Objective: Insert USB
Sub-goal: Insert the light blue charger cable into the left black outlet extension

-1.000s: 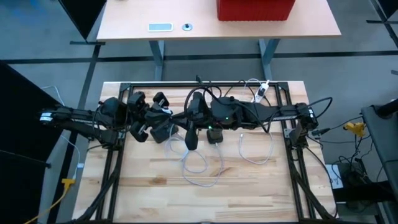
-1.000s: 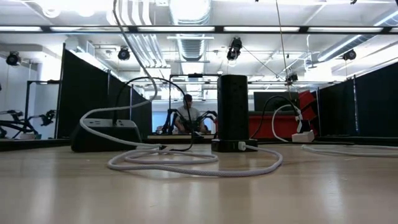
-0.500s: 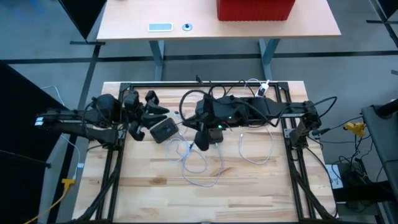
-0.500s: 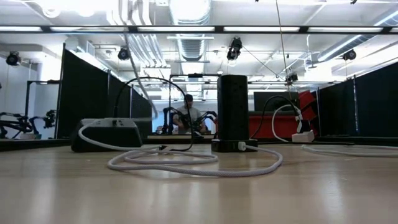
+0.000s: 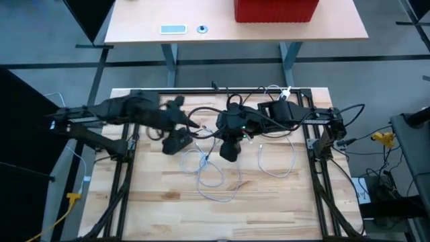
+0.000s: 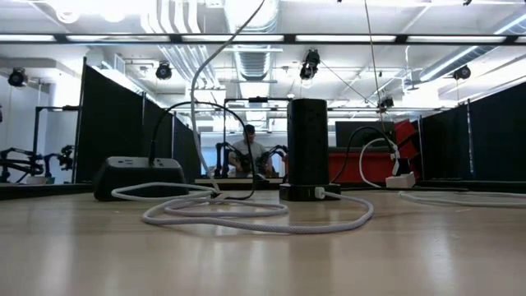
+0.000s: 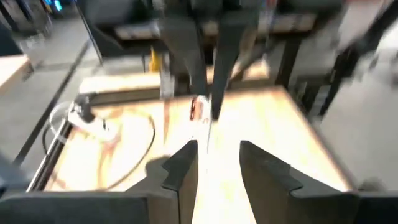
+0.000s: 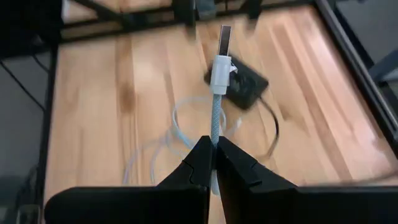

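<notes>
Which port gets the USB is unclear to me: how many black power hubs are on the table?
2: a low hub at left, a tall tower hub mid-table; more may be hidden.

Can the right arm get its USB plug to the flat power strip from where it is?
Probably yes. The right gripper is shut on the braided cable, USB plug pointing ahead, with the flat power strip just beyond on the table. Nothing sits between them; the left gripper hovers close by, though.

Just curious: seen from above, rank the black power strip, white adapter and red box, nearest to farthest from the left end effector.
1. Black power strip, beside the left end effector.
2. White adapter, rear right corner.
3. Red box, on the far table.
</notes>
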